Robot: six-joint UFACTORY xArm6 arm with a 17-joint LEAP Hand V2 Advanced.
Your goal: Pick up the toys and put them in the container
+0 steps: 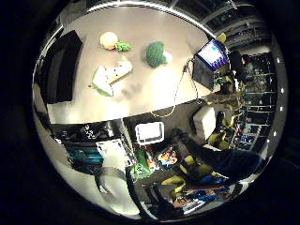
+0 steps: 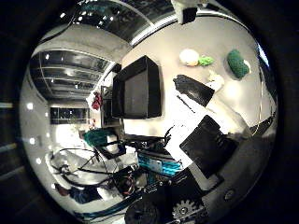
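Three toys, a round cream one [image 1: 108,40], a green plush [image 1: 156,54] and a white-green one [image 1: 108,77], lay on the table [image 1: 154,93]. The black container [image 2: 138,88] looked empty. The hand [image 2: 205,140] held nothing, fingers apparently straight.

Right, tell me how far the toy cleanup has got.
Nothing looks done yet. The black container shows no toy inside, though only part of its interior is visible. The hand holds nothing, its fingers reaching out above the table. Still left on the table: the cream and green toy, the green plush toy, and the white and green toy.
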